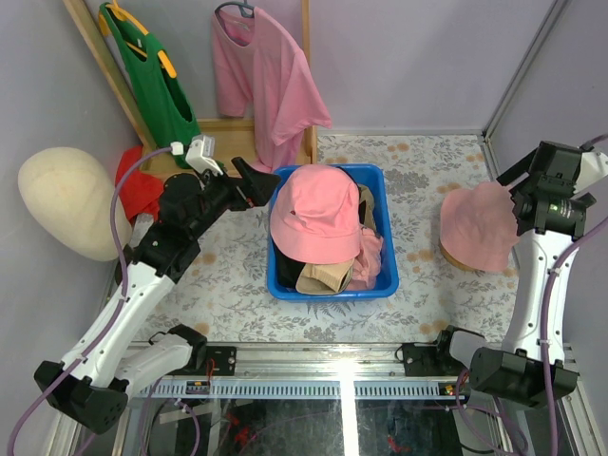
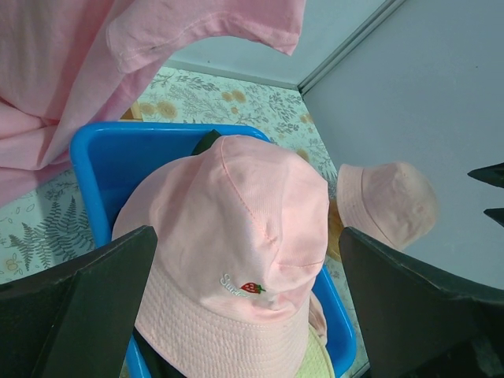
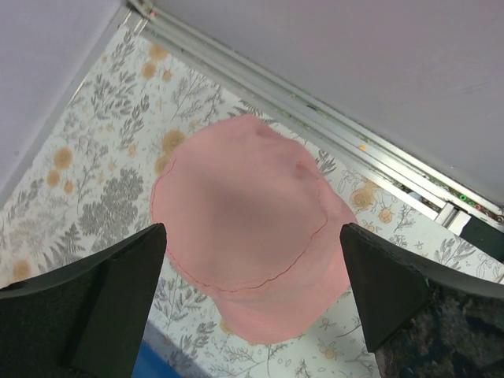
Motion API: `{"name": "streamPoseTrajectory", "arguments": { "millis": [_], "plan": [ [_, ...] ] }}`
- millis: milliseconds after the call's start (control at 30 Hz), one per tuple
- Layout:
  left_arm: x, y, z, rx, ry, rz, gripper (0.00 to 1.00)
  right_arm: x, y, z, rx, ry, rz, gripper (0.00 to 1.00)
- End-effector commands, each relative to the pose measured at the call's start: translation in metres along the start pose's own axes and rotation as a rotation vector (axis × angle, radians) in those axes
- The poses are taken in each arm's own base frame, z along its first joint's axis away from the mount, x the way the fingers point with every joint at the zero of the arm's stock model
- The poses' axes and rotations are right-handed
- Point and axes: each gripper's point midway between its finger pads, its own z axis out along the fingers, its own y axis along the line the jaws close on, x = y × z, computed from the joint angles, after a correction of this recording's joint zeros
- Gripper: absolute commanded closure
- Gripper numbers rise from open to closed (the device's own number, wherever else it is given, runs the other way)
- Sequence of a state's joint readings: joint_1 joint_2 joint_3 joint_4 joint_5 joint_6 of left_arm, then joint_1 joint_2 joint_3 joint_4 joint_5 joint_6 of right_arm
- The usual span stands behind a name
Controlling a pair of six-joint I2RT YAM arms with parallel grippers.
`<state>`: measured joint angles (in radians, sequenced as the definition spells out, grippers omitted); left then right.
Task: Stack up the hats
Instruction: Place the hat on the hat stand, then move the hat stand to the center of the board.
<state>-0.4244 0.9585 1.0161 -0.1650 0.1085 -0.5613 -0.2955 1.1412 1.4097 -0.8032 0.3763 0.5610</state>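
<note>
In the blue bin (image 1: pixel 277 277) at the middle of the surface (image 1: pixel 228 285), a pink bucket hat (image 1: pixel 318 214) lies on top of a heap of hats. From overhead I also make out a tan cap (image 1: pixel 321 277) and some black fabric (image 1: pixel 285 255) under its brim, with more pink cloth (image 1: pixel 372 256) against the right wall. My left wrist camera adds what the top view misses: a small strawberry emblem (image 2: pixel 250 288) with white script stitched just above the brim. The left fingers (image 2: pixel 94 299) stand wide apart and empty, aimed at that hat from the bin's rear left corner. A second pink hat (image 1: pixel 478 226) sits on a round wooden stand to the right, apart from the bin. The right wrist camera looks down on its crown, and the right fingers (image 3: pixel 110 283) are spread wide above it, gripping nothing. Only overhead do I see the green T-shirt (image 1: pixel 152 76) on its hanger and the cream mannequin head (image 1: pixel 62 199) at far left. The pink T-shirt (image 1: pixel 266 76) shows in the left wrist view too.
</note>
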Motion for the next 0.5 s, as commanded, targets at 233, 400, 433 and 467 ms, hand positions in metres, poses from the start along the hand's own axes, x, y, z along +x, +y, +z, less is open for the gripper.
{"name": "streamPoseTrajectory", "arguments": {
  "millis": [233,400,433,467],
  "plan": [
    [-0.006,-0.007,0.004,0.038,-0.010,0.017,0.01,-0.014,-0.036,0.011,0.185,-0.068,0.291,0.00],
    [-0.007,-0.006,0.005,0.034,-0.011,0.034,0.01,0.004,-0.038,0.033,0.162,0.001,0.465,0.00],
    [-0.008,-0.006,0.005,0.032,-0.013,0.038,0.01,0.005,-0.037,0.036,0.150,0.007,0.493,0.00],
    [-0.008,-0.006,0.005,0.031,-0.014,0.043,0.01,0.006,-0.036,0.040,0.146,0.012,0.517,0.00]
  ]
}}
